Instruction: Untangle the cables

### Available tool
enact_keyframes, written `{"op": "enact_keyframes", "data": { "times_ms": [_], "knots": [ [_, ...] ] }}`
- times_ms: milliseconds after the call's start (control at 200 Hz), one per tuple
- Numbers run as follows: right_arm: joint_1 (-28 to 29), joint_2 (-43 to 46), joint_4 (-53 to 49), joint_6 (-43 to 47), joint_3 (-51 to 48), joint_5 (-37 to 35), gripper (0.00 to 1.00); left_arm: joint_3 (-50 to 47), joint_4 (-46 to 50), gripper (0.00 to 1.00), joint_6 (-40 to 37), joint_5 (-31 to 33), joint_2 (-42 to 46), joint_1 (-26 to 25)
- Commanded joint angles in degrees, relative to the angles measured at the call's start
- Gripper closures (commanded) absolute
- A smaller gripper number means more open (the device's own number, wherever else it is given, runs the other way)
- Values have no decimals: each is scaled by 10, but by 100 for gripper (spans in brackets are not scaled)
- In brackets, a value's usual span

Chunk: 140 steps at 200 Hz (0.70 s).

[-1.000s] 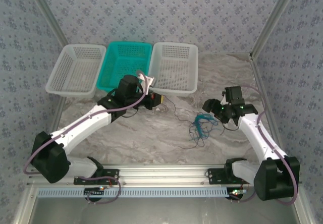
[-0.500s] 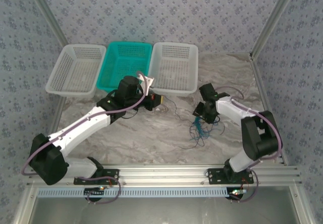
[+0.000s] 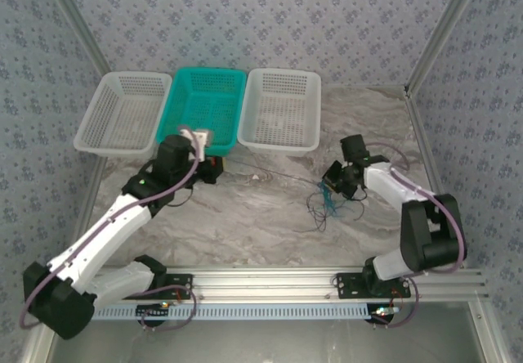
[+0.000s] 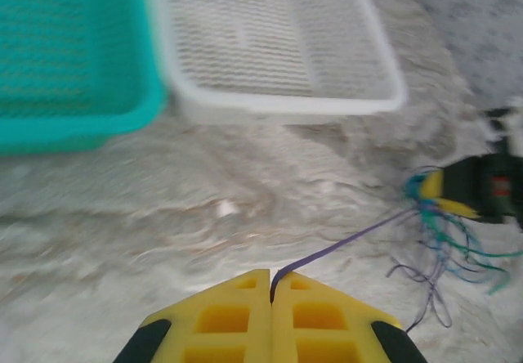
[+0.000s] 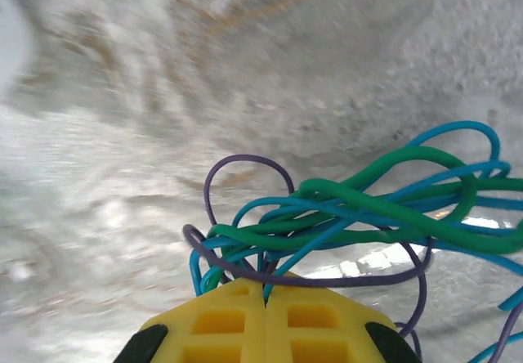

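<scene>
Top view, upper left of frame: white basket (image 3: 122,122) is sitting on the marbled worktop (image 3: 245,224), its mesh floor showing. Just right of it, rims touching, a teal basket (image 3: 204,101) is showing its perforated floor too. Next right, a second white basket (image 3: 282,109), same again.

Left arm (image 3: 106,224) is stretching diagonally from the lower left corner up toward the teal basket's front rim. The left pincer (image 4: 270,285) is pressing its yellow pads together on a purple cable (image 4: 343,244). That strand is running taut, rightward across the worktop, into the tangle.

Centre-right: the cables (image 3: 323,203) are lying as a loose blue, green and dark knot on the worktop, below the second white basket and well apart from it.

Right arm (image 3: 404,195) is rising from the lower right, folding at the elbow and reaching left down to the knot. The right pincer (image 5: 265,293) is clamping shut on the cables: blue strands are entering the seam between its pads, with green and purple loops bulging just beyond.

Hard to read: the left wrist is covering part of the teal basket's front rim in the top view. Both wrist views are smearing with blur. The left wrist view is cutting off the teal basket at the frame edge. Which strand is crossing over which inside the knot, I cannot tell.
</scene>
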<state>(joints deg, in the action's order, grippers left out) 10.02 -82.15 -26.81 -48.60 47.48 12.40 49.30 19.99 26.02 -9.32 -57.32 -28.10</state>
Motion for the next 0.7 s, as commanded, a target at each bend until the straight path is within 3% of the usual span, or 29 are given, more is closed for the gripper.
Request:
{"op": "enact_keyframes", "data": {
  "times_ms": [0,100,180,290,395,450,525,630,695],
  "knots": [
    [-94,11,-63,46,-39,-65,100,-12,-5,100,53,63,87,127],
    [-163,25,-61,56,-51,-21,100,-35,6,100,78,-4,110,215],
    [-209,34,-56,59,-54,16,100,-47,11,100,88,-35,120,253],
    [-233,52,-28,71,-48,74,100,-58,-8,100,90,-68,121,263],
    [-209,74,20,91,-42,160,100,-86,-98,99,96,-179,107,258],
    [-190,86,26,105,-29,173,100,-99,-152,90,99,-218,98,236],
    [-160,106,8,120,0,169,100,-95,-173,72,63,-215,85,172],
    [-108,127,-28,180,54,143,100,-63,-172,46,-61,-181,57,38],
    [-76,131,-49,200,88,125,100,-42,-175,41,-131,-164,30,-38]
  ]
}}
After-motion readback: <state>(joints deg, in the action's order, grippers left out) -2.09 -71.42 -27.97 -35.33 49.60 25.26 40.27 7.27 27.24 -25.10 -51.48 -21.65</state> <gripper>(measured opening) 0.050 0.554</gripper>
